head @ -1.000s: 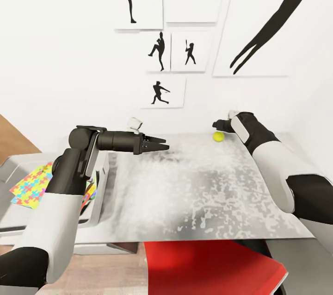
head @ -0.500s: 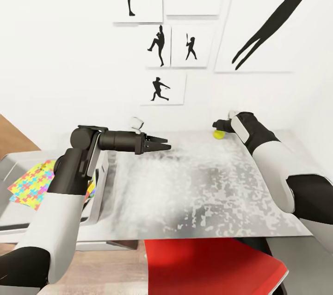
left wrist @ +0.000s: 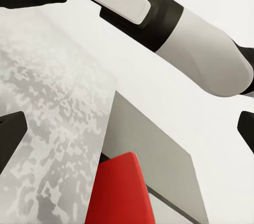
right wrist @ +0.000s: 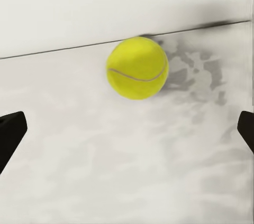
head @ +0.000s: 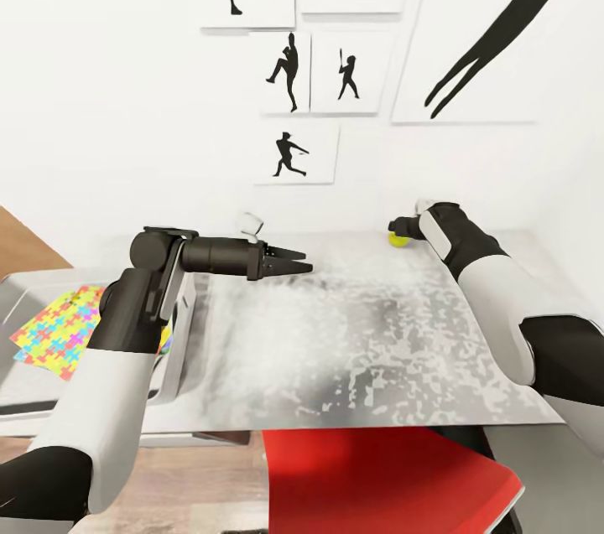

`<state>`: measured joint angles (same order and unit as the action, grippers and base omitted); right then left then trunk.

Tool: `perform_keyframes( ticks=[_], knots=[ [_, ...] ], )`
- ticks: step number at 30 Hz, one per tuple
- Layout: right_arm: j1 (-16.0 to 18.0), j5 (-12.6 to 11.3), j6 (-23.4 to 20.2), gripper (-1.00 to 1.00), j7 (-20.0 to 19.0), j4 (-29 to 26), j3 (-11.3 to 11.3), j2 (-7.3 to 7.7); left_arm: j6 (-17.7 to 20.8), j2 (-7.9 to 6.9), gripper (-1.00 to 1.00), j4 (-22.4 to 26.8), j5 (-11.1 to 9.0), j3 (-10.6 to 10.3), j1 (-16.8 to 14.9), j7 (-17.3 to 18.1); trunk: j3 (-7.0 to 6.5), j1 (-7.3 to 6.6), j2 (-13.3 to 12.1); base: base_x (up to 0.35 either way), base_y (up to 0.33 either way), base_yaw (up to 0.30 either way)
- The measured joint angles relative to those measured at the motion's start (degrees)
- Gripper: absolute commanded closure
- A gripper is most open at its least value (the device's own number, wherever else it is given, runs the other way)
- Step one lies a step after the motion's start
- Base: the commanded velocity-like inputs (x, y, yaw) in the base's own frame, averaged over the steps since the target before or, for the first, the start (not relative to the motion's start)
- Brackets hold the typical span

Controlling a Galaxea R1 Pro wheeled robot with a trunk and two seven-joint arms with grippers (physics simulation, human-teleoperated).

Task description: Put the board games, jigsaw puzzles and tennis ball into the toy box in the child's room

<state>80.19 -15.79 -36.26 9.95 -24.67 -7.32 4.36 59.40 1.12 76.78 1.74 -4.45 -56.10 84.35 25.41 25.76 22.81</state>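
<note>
A: Right gripper (head: 401,225) state?
B: Jaws spread wide, nothing between them. In the right wrist view both fingertips (right wrist: 10,134) sit at the frame edges with the ball (right wrist: 137,67) ahead of them, centred in the gap, not touched.

A: Where's the ball exactly?
B: On the table (head: 352,341), far edge, right against the wall (head: 126,98). In the head view the ball (head: 398,240) is just beside the right gripper, partly tucked under it.

A: Left gripper (head: 294,269)?
B: Apart as well, holding nothing. Left wrist view shows its fingertips (left wrist: 9,137) at both frame edges, right arm (left wrist: 174,28) across the far side. Arm is stretched level over the table, pointing towards the right arm.

A: Other task items?
B: Toy box (head: 180,341) at the left end of the table, partly hidden by the left arm. A jigsaw puzzle (head: 54,331) lies flat in it; a second colourful edge peeks out beside the forearm, can't tell what.

A: Surroundings?
B: Baseball silhouette pictures (head: 294,152) on the wall above the table. Red chair (head: 377,479) under the near edge.
</note>
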Motion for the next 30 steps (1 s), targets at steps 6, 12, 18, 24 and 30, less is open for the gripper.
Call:
perform_keyframes(
  ticks=[6, 12, 18, 24, 30],
  knots=[
    [0.0, 0.8, 0.0, -1.0, 0.0, 0.0, 0.1, -0.03, 0.0, 0.0, -1.0, 0.0, 0.0, -0.1, 0.0, 0.0, 0.53, 0.0, 0.0, 0.0, 0.0, 0.0],
    [0.0, 1.0, -0.1, -1.0, 0.0, 0.0, 0.2, -0.09, 0.0, 0.0, -1.0, 0.0, 0.0, -0.1, 0.0, 0.0, 1.06, 0.0, 0.0, 0.0, 0.0, 0.0],
    [0.1, 1.0, -0.5, -1.0, 0.0, -0.1, 0.3, -0.21, 0.0, -0.02, -1.0, 0.0, 0.0, -0.1, 0.0, 0.0, 1.59, 0.0, 0.0, 0.0, 0.0, 0.0],
    [0.4, 1.0, -0.6, -1.0, -0.1, -0.2, 0.3, -0.25, 0.0, -0.07, -1.0, 0.0, 0.0, -0.1, 0.0, 0.0, 2.12, 0.0, 0.0, 0.0, 0.0, 0.0],
    [0.6, 1.0, -0.7, -1.0, -0.1, -0.3, 0.3, -0.22, 0.0, -0.08, -1.0, 0.0, 0.0, -0.1, -0.1, 0.0, 2.65, 0.0, 0.0, 0.0, 0.0, 0.0]
  ],
)
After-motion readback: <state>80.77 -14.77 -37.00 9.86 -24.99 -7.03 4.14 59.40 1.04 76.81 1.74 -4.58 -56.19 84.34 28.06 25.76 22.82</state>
